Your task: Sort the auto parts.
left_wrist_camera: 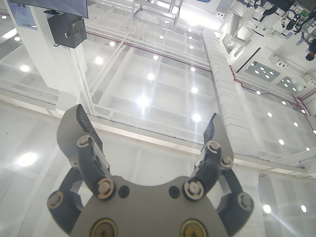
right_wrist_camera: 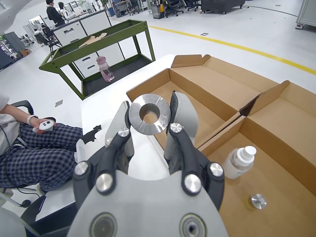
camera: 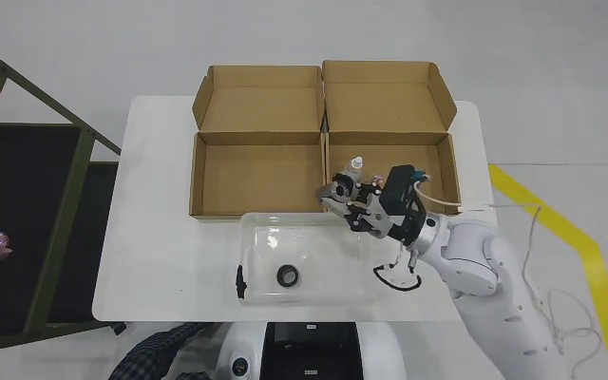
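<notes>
My right hand (right_wrist_camera: 149,104) pinches the steel ring (right_wrist_camera: 150,128) by its rim alone, above the near wall shared by the left cardboard box (camera: 256,176) and the right cardboard box (camera: 432,176), so I judge a slip could drop it into the wrong one.

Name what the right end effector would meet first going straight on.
Probably nothing close; the right end effector, shut on the metal ring, points about level, well above the empty cardboard box, though depth is unclear.

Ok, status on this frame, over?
Right gripper shut on metal ring, at cardboard box corner. Left gripper open, empty. Bottle, small disc lie in that box.
</notes>
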{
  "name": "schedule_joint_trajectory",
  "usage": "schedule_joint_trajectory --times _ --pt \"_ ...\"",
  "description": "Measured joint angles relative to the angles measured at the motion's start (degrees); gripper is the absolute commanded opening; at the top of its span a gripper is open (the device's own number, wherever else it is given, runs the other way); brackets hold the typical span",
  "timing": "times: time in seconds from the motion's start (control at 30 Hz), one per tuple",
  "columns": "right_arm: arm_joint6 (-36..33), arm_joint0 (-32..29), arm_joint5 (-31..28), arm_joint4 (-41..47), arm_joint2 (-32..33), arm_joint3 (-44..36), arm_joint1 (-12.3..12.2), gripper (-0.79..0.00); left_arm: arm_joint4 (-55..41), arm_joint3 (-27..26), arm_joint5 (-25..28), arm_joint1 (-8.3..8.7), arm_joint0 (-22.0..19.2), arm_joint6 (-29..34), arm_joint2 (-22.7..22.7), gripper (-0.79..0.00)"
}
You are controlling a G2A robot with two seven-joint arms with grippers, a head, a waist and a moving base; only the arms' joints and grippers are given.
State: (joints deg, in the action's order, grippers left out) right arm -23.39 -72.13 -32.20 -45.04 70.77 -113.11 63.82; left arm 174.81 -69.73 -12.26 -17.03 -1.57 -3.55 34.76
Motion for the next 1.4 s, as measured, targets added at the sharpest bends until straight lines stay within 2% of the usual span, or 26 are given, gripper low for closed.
schedule_joint_trajectory --times 0.73,1.03,1.4 --pt "-4.27 10.64 16.42 -18.0 -15.73 7.16 3.31 -0.785 0.0 0.0 0.0 0.0 0.0 0.0 0.0 0.0" --pt "-7.73 16.07 21.44 -21.0 -22.24 13.05 5.64 -0.785 0.0 0.0 0.0 0.0 0.0 0.0 0.0 0.0" --pt "-12.91 20.76 24.88 -22.0 -25.43 17.91 7.83 -0.785 0.0 0.0 0.0 0.0 0.0 0.0 0.0 0.0"
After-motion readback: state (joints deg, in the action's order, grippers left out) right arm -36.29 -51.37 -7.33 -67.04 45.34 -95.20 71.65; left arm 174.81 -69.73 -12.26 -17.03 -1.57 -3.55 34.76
